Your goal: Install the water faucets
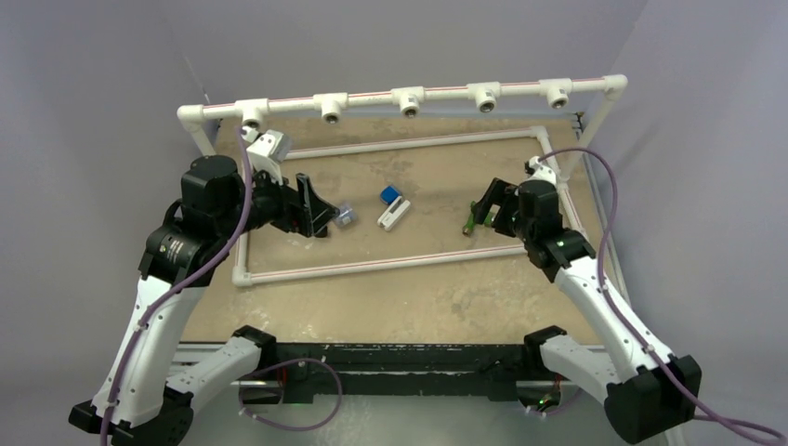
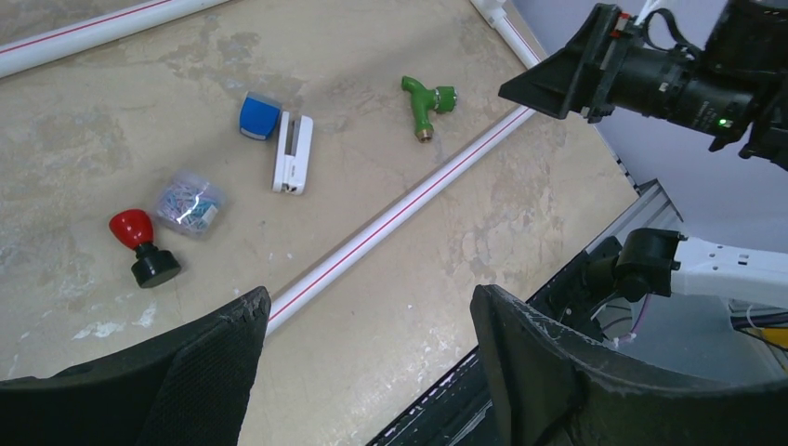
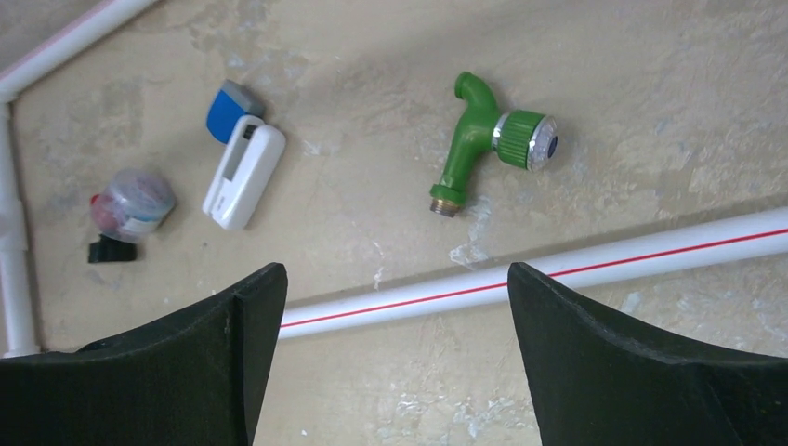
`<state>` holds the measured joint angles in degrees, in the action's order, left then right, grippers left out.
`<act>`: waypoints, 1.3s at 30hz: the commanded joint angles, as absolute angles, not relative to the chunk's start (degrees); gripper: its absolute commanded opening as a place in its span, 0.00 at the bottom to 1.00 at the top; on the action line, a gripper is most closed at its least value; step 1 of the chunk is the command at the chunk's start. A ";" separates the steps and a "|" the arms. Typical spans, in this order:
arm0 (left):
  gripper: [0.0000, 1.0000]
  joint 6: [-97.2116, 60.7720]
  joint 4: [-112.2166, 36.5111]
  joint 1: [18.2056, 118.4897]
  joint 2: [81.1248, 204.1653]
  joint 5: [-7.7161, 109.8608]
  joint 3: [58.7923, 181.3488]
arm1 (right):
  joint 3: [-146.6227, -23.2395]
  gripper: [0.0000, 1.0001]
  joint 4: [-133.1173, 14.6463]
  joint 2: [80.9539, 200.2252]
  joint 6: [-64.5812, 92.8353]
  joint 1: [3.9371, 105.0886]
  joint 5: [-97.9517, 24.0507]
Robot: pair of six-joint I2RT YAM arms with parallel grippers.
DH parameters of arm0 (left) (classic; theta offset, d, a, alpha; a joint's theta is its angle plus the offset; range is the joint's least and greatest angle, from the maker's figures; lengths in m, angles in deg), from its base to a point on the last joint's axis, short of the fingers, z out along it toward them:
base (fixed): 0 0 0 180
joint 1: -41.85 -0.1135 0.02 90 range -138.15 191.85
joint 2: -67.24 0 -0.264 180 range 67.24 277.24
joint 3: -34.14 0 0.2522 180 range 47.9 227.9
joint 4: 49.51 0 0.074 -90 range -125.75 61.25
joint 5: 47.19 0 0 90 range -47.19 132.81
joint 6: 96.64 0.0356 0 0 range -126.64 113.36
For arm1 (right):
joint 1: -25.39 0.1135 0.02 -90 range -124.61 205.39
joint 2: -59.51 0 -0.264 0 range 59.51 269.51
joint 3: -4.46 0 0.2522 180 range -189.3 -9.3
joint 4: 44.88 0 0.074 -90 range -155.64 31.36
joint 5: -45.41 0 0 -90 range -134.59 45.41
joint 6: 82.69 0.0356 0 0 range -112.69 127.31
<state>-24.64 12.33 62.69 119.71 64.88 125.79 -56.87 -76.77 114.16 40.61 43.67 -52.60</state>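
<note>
- Step in hand, as judged: approach for pick-up. No faucet is fitted; the green one lies on the mottled tabletop [image 1: 418,288].
- Right end effector [image 3: 392,279]: jaws wide apart, empty, hovering near the green faucet [image 3: 474,139], which is glossy plastic with a curved spout and a threaded end.
- Left end effector [image 2: 367,297]: jaws apart, empty, near the black stamp [image 2: 141,246], which has a rounded red knob.
- White stapler [image 3: 243,172]: blocky, with a blue object beside it, lying between the other two.
- Next move calls for gripping the green body while leaving the thread free for a tee socket [image 1: 409,102].

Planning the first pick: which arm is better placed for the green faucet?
Right. The right tool, open, hangs close over the green faucet, which is central in its wrist view. The left tool, also open, is farther off, nearer the black stamp with the red knob.
</note>
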 commanded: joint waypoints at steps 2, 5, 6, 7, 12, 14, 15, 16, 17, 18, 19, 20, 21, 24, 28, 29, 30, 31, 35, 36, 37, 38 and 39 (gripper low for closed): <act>0.79 -24.28 12.35 62.50 118.54 64.20 125.25 | -53.95 0.88 -72.79 118.65 44.84 43.76 -54.50; 0.79 -23.82 12.93 62.50 118.14 63.77 125.16 | -51.82 0.86 -69.96 120.56 47.30 43.76 -55.90; 0.79 -23.60 13.08 62.49 117.99 63.66 125.09 | -51.10 0.85 -68.84 121.43 48.09 43.76 -56.45; 0.79 -23.46 13.26 62.50 117.96 63.58 125.13 | -50.52 0.84 -67.67 122.16 48.84 43.78 -56.75; 0.79 -22.73 14.51 62.50 117.29 62.94 125.14 | -49.15 0.78 -63.46 126.52 53.10 43.76 -58.78; 0.80 -22.64 14.73 62.48 116.85 62.77 124.79 | -48.94 0.76 -61.61 128.22 54.13 43.76 -58.70; 0.80 -22.64 14.85 62.50 116.77 62.81 124.62 | -49.02 0.73 -60.56 129.07 54.60 43.76 -58.67; 0.80 -22.70 14.83 62.50 116.65 62.95 124.44 | -49.18 0.72 -59.51 130.30 55.16 43.76 -58.78; 0.80 -22.79 14.73 62.48 116.59 63.20 124.31 | -49.47 0.70 -58.98 131.56 55.69 43.76 -59.01; 0.80 -22.76 14.64 62.50 116.55 63.49 124.14 | -49.80 0.69 -58.91 133.46 56.41 43.76 -59.39; 0.80 -22.81 14.68 62.50 116.48 63.61 124.12 | -50.18 0.67 -58.90 134.84 57.09 43.77 -60.04; 0.80 -22.84 14.81 62.50 116.42 63.64 124.15 | -50.46 0.66 -58.90 136.00 57.56 43.76 -60.62; 0.80 -22.85 14.94 62.50 116.31 63.64 124.18 | -50.71 0.65 -57.50 137.14 57.66 43.76 -61.01; 0.80 -22.90 15.39 62.59 116.20 63.55 124.20 | -51.32 0.63 -56.05 139.88 58.09 43.76 -62.18; 0.80 -23.23 15.49 62.57 116.11 63.98 124.10 | -53.19 0.60 -55.30 143.77 58.07 43.76 -62.94; 0.80 -23.25 15.49 62.54 116.08 63.93 124.10 | -53.64 0.60 -55.04 144.73 57.92 43.76 -62.69; 0.80 -23.25 15.56 62.58 116.04 63.91 124.10 | -54.02 0.59 -54.84 145.51 57.78 43.76 -62.55; 0.80 -23.25 15.58 62.59 115.98 63.84 124.10 | -54.33 0.59 -54.59 146.25 57.68 43.76 -62.38; 0.80 -23.79 15.49 62.59 115.67 64.49 124.01 | -54.39 0.58 -52.38 148.72 57.13 43.97 -61.78; 0.80 -23.96 15.46 62.59 115.62 64.82 124.01 | -54.53 0.57 -52.31 149.43 57.14 44.06 -61.96; 0.80 -24.08 15.49 62.58 115.52 65.09 124.09 | -54.80 0.56 -52.42 150.28 57.11 44.10 -62.11; 0.80 -24.23 15.57 62.58 115.37 65.35 124.06 | -54.99 0.54 -52.60 151.02 57.10 44.18 -62.36; 0.80 -24.34 15.70 62.59 115.26 65.39 124.02 | -55.02 0.53 -52.52 151.69 57.05 44.24 -62.54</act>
<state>-23.61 16.24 62.69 116.08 63.91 124.11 -52.91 -53.76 149.81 56.63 43.78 -60.34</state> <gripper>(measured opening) 0.800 0.551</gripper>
